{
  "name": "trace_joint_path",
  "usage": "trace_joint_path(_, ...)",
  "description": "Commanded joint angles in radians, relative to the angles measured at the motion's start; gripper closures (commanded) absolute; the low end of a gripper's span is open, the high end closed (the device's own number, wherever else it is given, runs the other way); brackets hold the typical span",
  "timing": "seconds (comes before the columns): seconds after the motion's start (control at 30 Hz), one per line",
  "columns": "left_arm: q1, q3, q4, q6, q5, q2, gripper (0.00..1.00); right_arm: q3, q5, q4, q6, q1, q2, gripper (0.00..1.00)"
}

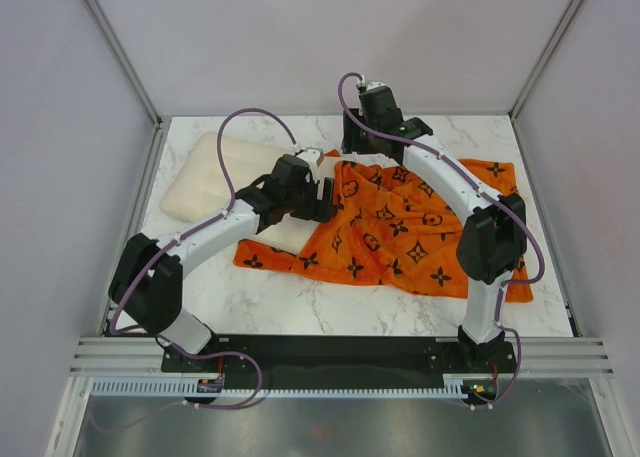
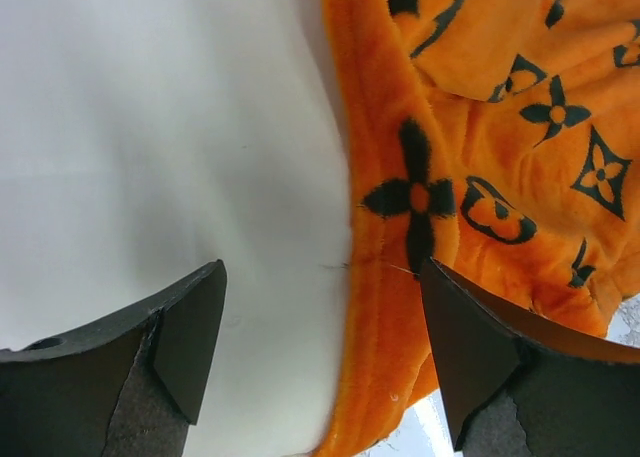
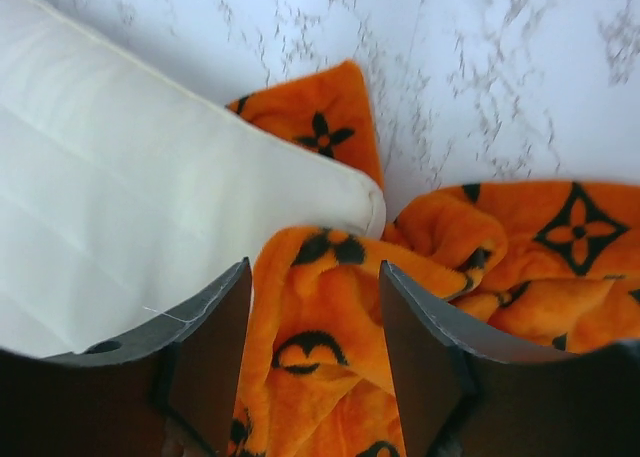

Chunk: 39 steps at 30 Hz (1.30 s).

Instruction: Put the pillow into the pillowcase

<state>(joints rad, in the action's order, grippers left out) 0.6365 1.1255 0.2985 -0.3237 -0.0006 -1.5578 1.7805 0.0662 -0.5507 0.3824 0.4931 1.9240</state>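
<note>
- Pillow (image 1: 213, 180) in the top view: it lies on the far left part of the marble table (image 1: 300, 312). Most of its cream quilted length is bare, and its right end meets the pillowcase (image 1: 405, 239).
- The pillowcase is spread flat and wrinkled across the middle and right of the table. A strip of orange shows beneath the pillow's near right corner.
- The left gripper (image 1: 326, 199) sits low over the seam where white meets orange. The right gripper (image 1: 352, 145) points down at the far edge of the case, near the pillow's far right corner.
- Left wrist view: the two dark fingers (image 2: 186, 345) stand wide apart and hold nothing. Between and beyond them the orange hem runs along the pillow's smooth white side, with a black flower motif on the hem. A sliver of table shows at the lower right.
- Right wrist view: the jaws are parted to a middling width, with a plump orange fold lying in the gap below them. Whether the pads touch it I cannot tell. The pillow's rounded corner pokes out just past the fold, one orange corner lies flat beyond it, and marble is behind.
</note>
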Motion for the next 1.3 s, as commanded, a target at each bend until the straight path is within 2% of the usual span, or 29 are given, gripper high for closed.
trace_joint_path(0.0, 0.011, -0.009, -0.075, 0.040, 0.073, -0.011, 0.14, 0.104, 0.086, -0.074, -0.062, 0.007, 0.052, 0.37)
trace_joint_path(0.07, 0.011, -0.016, -0.084, 0.038, 0.082, -0.024, 0.15, 0.141, 0.084, -0.103, -0.077, 0.010, 0.096, 0.33)
trace_joint_path(0.33, 0.011, -0.053, -0.117, 0.026, 0.094, -0.022, 0.16, 0.234, 0.067, -0.146, -0.102, 0.035, 0.222, 0.28)
trace_joint_path(0.4, 0.011, -0.052, -0.116, 0.025, 0.105, -0.034, 0.22, 0.252, 0.098, -0.172, -0.100, 0.042, 0.240, 0.29)
trace_joint_path(0.5, 0.011, -0.061, -0.114, 0.022, 0.097, -0.036, 0.32, 0.244, 0.203, -0.195, -0.089, 0.044, 0.253, 0.47)
trace_joint_path(0.53, 0.011, -0.069, -0.114, 0.017, 0.082, -0.031, 0.35, 0.240, 0.234, -0.195, -0.077, 0.039, 0.250, 0.65)
trace_joint_path(0.6, 0.011, -0.079, -0.117, 0.011, 0.064, -0.027, 0.43, 0.241, 0.261, -0.193, -0.074, 0.032, 0.251, 0.74)
trace_joint_path(0.63, 0.011, -0.087, -0.114, 0.008, 0.063, -0.025, 0.46, 0.247, 0.265, -0.193, -0.071, 0.030, 0.260, 0.84)
trace_joint_path(0.73, 0.011, -0.099, -0.113, 0.003, 0.062, -0.031, 0.53, 0.284, 0.303, -0.199, -0.074, 0.025, 0.283, 0.94)
trace_joint_path(0.77, 0.011, -0.102, -0.110, 0.003, 0.062, -0.039, 0.57, 0.304, 0.307, -0.204, -0.076, 0.024, 0.291, 0.97)
trace_joint_path(0.83, 0.011, -0.115, -0.110, 0.002, 0.057, -0.045, 0.59, 0.329, 0.307, -0.201, -0.076, 0.021, 0.317, 1.00)
trace_joint_path(0.87, 0.011, -0.119, -0.110, 0.002, 0.057, -0.048, 0.59, 0.359, 0.307, -0.199, -0.076, 0.019, 0.326, 1.00)
trace_joint_path(0.9, 0.011, -0.125, -0.114, -0.006, 0.048, -0.053, 0.63, 0.378, 0.296, -0.199, -0.079, 0.019, 0.337, 1.00)
trace_joint_path(1.03, 0.011, -0.138, -0.122, -0.011, 0.074, -0.070, 0.66, 0.471, 0.262, -0.169, -0.083, 0.019, 0.400, 1.00)
trace_joint_path(1.13, 0.011, -0.161, -0.153, -0.031, 0.119, -0.070, 0.67, 0.572, 0.172, -0.164, -0.073, 0.022, 0.443, 1.00)
trace_joint_path(1.27, 0.011, -0.178, -0.179, -0.046, 0.152, -0.070, 0.69, 0.557, 0.033, -0.112, -0.059, 0.044, 0.440, 1.00)
